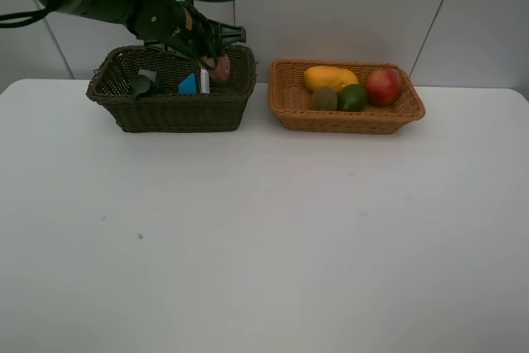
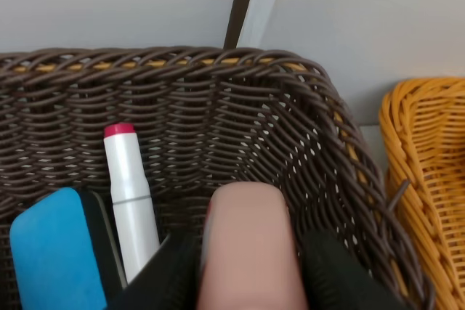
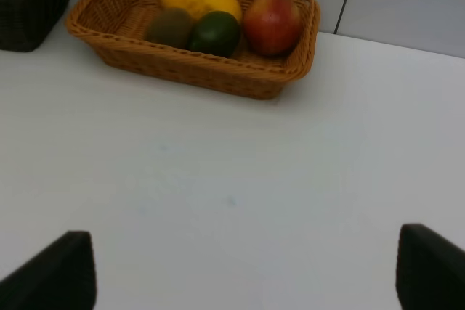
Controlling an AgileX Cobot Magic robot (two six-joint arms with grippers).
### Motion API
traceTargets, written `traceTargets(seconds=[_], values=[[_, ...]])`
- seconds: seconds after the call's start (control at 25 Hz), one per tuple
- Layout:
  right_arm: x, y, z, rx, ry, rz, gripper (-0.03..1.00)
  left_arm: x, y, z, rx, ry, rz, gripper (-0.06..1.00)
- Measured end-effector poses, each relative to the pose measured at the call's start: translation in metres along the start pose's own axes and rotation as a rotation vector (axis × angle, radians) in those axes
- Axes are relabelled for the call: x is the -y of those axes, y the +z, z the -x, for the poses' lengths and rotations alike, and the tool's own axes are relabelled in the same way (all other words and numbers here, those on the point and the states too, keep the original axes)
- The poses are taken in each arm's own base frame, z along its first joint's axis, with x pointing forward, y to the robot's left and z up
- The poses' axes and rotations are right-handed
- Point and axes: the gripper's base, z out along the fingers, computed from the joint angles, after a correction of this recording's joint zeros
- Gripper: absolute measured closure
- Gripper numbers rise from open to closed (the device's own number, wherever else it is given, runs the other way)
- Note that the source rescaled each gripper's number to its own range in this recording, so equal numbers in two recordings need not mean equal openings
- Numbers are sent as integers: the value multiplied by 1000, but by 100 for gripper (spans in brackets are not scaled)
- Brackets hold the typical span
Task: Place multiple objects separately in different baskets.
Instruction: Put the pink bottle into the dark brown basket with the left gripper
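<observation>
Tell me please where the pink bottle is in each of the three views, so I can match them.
Exterior high: the pink bottle is in the left gripper, over the right end of the dark basket.
Left wrist: the bottle is large and blurred between the two fingers, inside the dark basket.
Right wrist: a bit of the bottle shows at the top left corner.
Shared landmark: the orange basket.

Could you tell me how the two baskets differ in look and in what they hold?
The dark basket is deep and brown-green; the orange basket is shallower and tan. The dark basket holds a marker, a blue block and other non-food items, with the left gripper lowering a pink bottle in; the orange basket holds only fruit. Both are rectangular, woven and standing on the white table.
</observation>
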Motion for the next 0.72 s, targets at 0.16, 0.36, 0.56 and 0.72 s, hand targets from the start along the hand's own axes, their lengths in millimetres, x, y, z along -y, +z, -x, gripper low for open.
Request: traceTargets(seconds=[0.16, 0.36, 0.56, 0.72], values=[[0, 0, 0, 0, 0, 0, -3, 0, 0, 0, -1, 1, 0, 67], [0, 0, 0, 0, 0, 0, -3, 0, 0, 0, -1, 15, 5, 66], [0, 0, 0, 0, 0, 0, -3, -2, 1, 0, -1, 64, 18, 12], [0, 0, 0, 0, 0, 0, -3, -2, 1, -1, -2, 67, 20, -4]])
